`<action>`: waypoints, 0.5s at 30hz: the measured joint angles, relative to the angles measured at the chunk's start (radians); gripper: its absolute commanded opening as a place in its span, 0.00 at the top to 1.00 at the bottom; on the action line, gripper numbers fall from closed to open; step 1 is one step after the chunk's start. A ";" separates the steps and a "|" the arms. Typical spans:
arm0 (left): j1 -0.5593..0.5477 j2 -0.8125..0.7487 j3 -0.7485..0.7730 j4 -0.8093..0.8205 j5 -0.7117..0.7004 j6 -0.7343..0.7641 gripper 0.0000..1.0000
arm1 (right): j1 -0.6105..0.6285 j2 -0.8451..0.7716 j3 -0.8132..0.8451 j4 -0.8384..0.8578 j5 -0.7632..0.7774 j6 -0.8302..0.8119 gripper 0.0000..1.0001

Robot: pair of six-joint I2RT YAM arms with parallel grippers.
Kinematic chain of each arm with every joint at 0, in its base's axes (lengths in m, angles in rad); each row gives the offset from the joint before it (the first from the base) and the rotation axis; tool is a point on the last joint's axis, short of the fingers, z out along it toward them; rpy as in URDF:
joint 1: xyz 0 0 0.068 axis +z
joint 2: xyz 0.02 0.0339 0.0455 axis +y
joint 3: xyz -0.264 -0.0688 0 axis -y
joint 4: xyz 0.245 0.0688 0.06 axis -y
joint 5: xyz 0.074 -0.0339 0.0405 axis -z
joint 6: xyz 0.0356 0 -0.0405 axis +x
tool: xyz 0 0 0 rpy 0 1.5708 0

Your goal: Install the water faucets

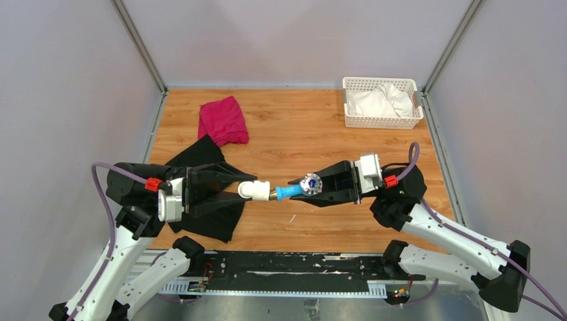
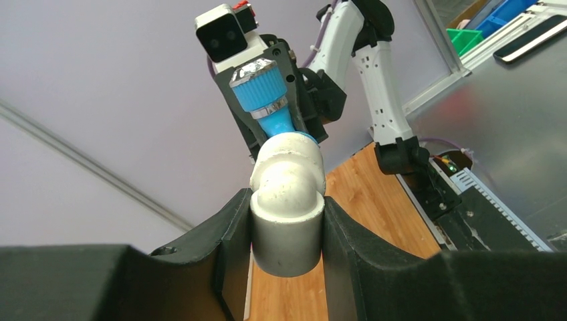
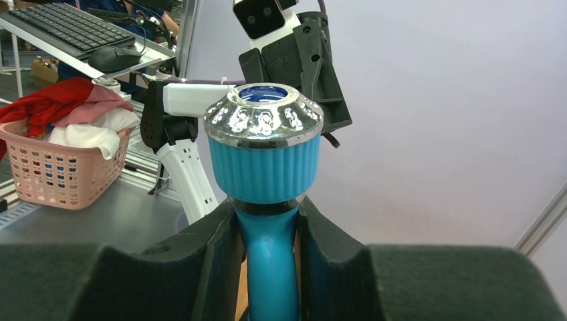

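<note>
At the near edge a black strip (image 1: 287, 264) lies between the two arm bases. Past it is a wooden table (image 1: 301, 134) with light brown boards.

Over the near part of the table the two grippers meet tip to tip. The left gripper (image 1: 244, 190) has its black fingers (image 2: 231, 234) closed tight on a short white pipe fitting (image 1: 255, 190) with a bend in it. One finger presses on each side of it.

The right gripper (image 1: 301, 190) has its fingers (image 3: 214, 247) closed on the blue tap (image 1: 294, 191), squeezing the thin blue neck just under the knob. The tap is in the air between the two sets of fingers. Its long body lies flat and runs sideways, from the right fingers straight toward the left fingers. Its far end touches the open mouth of the white fitting. I cannot tell how far in it goes. The round knob (image 1: 311, 183) stands up from the right fingers, with its shiny silver top facing up.

Under and behind the left fingers a black cloth (image 1: 200, 160) is spread on the wood. Farther back from those fingers lies a bunched dark pink cloth (image 1: 223, 120).

Far behind the right fingers, in the back corner, sits a white basket (image 1: 348, 100) with holes in its sides. White cloth (image 1: 378, 101) is inside it.

Plain grey walls (image 1: 281, 40) stand around the table on three sides.
</note>
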 measured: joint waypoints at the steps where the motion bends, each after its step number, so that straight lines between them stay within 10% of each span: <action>1: 0.000 0.000 0.000 0.000 0.000 0.000 1.00 | 0.002 0.000 0.000 0.000 0.000 -0.003 1.00; 15: 0.000 -0.024 0.000 0.015 0.001 -0.002 1.00 | 0.105 -0.005 0.030 -0.053 0.119 -0.132 1.00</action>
